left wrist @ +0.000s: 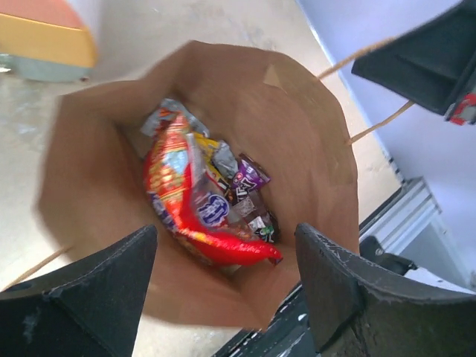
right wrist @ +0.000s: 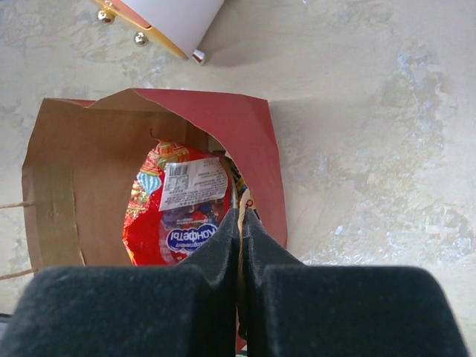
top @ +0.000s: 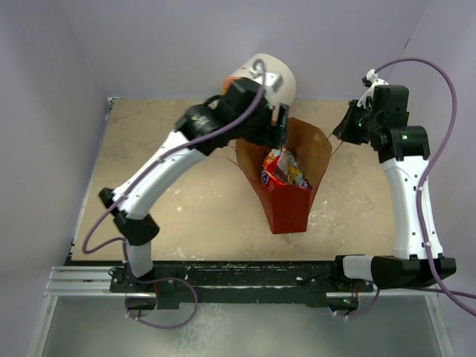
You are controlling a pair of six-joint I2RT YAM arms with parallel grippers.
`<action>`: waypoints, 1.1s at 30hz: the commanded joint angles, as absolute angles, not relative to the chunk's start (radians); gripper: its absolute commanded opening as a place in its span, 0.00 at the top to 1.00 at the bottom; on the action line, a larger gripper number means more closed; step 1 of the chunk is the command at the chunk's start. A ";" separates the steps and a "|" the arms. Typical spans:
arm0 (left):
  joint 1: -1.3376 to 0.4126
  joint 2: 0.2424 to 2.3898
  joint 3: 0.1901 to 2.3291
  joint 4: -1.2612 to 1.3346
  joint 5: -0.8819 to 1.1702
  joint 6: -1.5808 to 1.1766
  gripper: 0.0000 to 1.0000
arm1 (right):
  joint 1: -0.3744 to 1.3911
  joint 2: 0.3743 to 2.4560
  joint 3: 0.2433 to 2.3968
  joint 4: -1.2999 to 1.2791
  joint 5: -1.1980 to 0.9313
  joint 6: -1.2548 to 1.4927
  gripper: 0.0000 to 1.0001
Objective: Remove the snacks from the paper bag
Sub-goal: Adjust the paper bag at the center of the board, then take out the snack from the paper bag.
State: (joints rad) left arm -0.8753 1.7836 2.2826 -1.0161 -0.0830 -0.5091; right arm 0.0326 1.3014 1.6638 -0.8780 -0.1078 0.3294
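The paper bag (top: 290, 208), red outside and brown inside, stands open in mid-table. It also shows in the left wrist view (left wrist: 297, 126) and the right wrist view (right wrist: 249, 130). Inside lie the large red sweets packet (top: 279, 169) (left wrist: 178, 186) (right wrist: 171, 201), a purple candy packet (left wrist: 251, 172), a brown one (left wrist: 254, 208), a bit of yellow (left wrist: 208, 145) and silver foil packets (left wrist: 167, 113). My left gripper (top: 281, 120) (left wrist: 224, 232) hangs open and empty over the bag's mouth. My right gripper (top: 346, 128) (right wrist: 240, 216) is shut on the bag's thin string handle (left wrist: 372, 123) at its right rim.
The round white cabinet with orange-yellow drawers (top: 271, 74) (left wrist: 44, 37) (right wrist: 163, 18) stands just behind the bag, under my left wrist. The grey walls close the table at back and sides. The rail with the arm bases (top: 238, 275) runs along the near edge.
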 commanded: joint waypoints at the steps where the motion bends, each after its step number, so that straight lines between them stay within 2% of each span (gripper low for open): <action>1: -0.939 1.957 2.386 -1.016 -0.095 -0.405 0.22 | 0.032 1.249 1.684 -0.836 -0.140 0.330 1.00; 9: -0.942 2.094 2.403 -1.015 -0.171 -0.344 0.14 | 0.032 1.224 1.662 -0.837 -0.162 0.328 1.00; 18: -0.936 2.110 2.297 -1.005 -0.219 -0.348 0.09 | 0.032 1.212 1.631 -0.830 -0.163 0.317 1.00; 30: -0.875 2.216 2.354 -0.898 -0.153 -0.347 0.12 | 0.039 1.220 1.628 -0.830 -0.183 0.314 1.00; 33: -0.855 2.253 2.394 -0.868 -0.143 -0.351 0.17 | 0.046 1.221 1.630 -0.833 -0.180 0.312 1.00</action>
